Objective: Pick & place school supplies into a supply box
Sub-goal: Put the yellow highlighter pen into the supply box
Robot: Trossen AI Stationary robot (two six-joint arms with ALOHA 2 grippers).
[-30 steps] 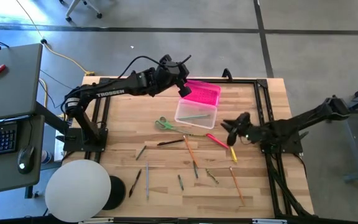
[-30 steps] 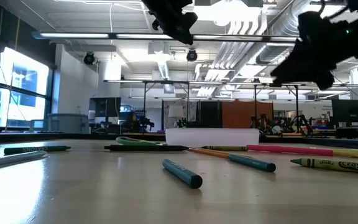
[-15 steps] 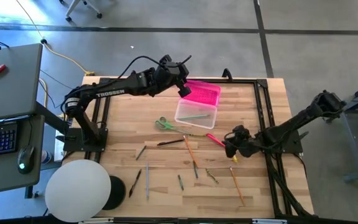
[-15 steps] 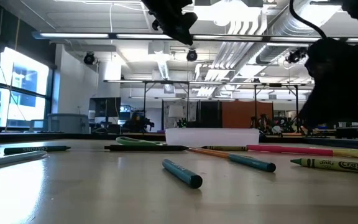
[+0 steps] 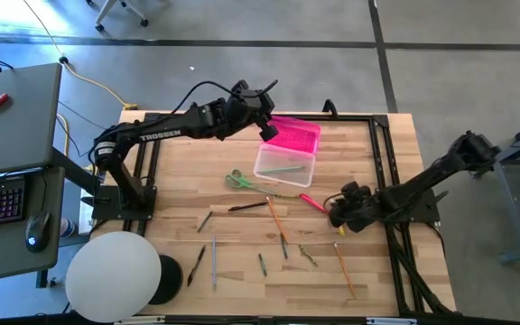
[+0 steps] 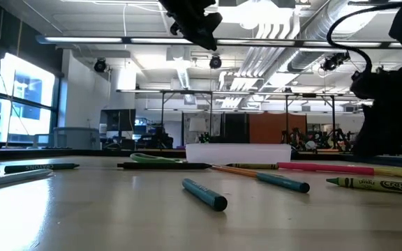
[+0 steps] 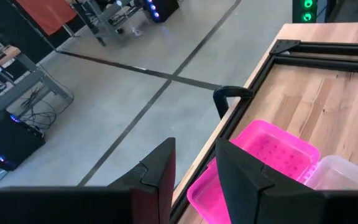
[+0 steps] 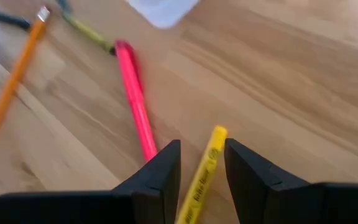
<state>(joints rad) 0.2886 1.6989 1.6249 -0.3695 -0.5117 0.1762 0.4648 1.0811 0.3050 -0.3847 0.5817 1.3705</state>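
Note:
The supply box lies open on the far middle of the table: pink lid (image 5: 292, 134) and clear base (image 5: 284, 164), with a green pen inside. My left gripper (image 5: 266, 115) hovers open and empty over the lid's left end (image 7: 253, 165). My right gripper (image 5: 336, 217) is low over the table, right of centre, and open. Its fingers stand on either side of a yellow crayon (image 8: 202, 167) without touching it. A pink-red pen (image 8: 135, 102) lies beside it. Green-handled scissors (image 5: 236, 180), orange pencils (image 5: 276, 222) and other pens lie flat on the table.
More pens lie near the table's front (image 5: 213, 259), along with an orange pencil (image 5: 344, 268). A black frame (image 5: 382, 153) borders the table. A white round lamp (image 5: 114, 275) sits at the near left corner. In the low view a teal pen (image 6: 205, 194) lies closest.
My right gripper has come down and toward the table's near edge, from above the pink-red pen to low over the yellow crayon. The supplies and the box have not moved.

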